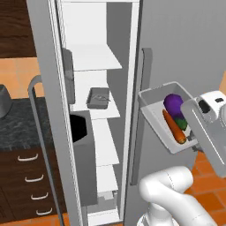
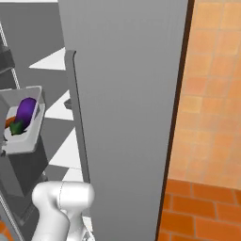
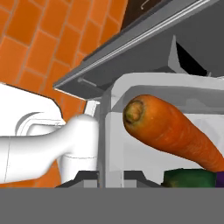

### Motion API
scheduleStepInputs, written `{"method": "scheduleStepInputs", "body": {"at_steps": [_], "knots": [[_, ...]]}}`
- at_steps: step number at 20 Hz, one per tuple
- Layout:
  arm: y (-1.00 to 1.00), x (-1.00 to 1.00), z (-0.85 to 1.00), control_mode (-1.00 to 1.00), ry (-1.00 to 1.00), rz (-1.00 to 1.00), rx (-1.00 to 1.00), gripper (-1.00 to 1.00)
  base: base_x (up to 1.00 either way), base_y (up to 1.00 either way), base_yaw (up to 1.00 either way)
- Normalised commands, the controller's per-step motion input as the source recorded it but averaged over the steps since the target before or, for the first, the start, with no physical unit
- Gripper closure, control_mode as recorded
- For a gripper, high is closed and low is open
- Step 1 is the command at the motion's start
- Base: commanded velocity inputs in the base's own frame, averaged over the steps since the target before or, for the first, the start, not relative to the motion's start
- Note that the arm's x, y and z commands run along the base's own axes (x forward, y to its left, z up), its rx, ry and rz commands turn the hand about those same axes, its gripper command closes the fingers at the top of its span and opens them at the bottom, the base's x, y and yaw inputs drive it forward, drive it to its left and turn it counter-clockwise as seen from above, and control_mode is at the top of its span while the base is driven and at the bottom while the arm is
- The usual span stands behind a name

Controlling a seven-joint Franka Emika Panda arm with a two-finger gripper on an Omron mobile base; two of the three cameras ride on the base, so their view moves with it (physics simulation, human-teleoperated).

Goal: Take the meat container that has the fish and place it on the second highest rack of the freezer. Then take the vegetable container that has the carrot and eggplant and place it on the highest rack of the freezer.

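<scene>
Both base views face the freezer (image 1: 95, 110); hand view close.

You can see the gripper's fingertips — the arm covers the vegetable container (image 1: 155, 115) at its 4 o'clock corner. In the hand view the carrot (image 3: 173, 131) runs off at 4 o'clock. The tray (image 1: 98, 98) on the second highest rack (image 1: 103, 112) — contents too small to tell.

Freezer (image 1: 95, 110) door open, white shelves visible; a small grey container (image 1: 98, 97) sits on the second highest rack (image 1: 105, 108), highest rack (image 1: 95, 59) above it is bare. Arm holds the vegetable container (image 1: 155, 115) up in front of the closed right-hand door, tilted, with the eggplant (image 1: 173, 104) and the carrot (image 1: 174, 126) inside, touching. Gripper fingers visible at the container's rim; dark counter and wood drawers (image 1: 31, 185) at left.
</scene>
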Motion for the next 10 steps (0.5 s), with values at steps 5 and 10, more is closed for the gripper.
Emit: {"method": "scheduleStepInputs", "body": {"at_steps": [5, 10], "knots": [[0.00, 0.00, 0.00, 1.00, 0.00, 0.00, 0.00, 1.00, 0.27, 0.02, 0.13], [0.01, 0.04, 0.04, -1.00, 0.00, 0.01, 0.01, 1.00, 0.00, 0.14, 0.08]]}}
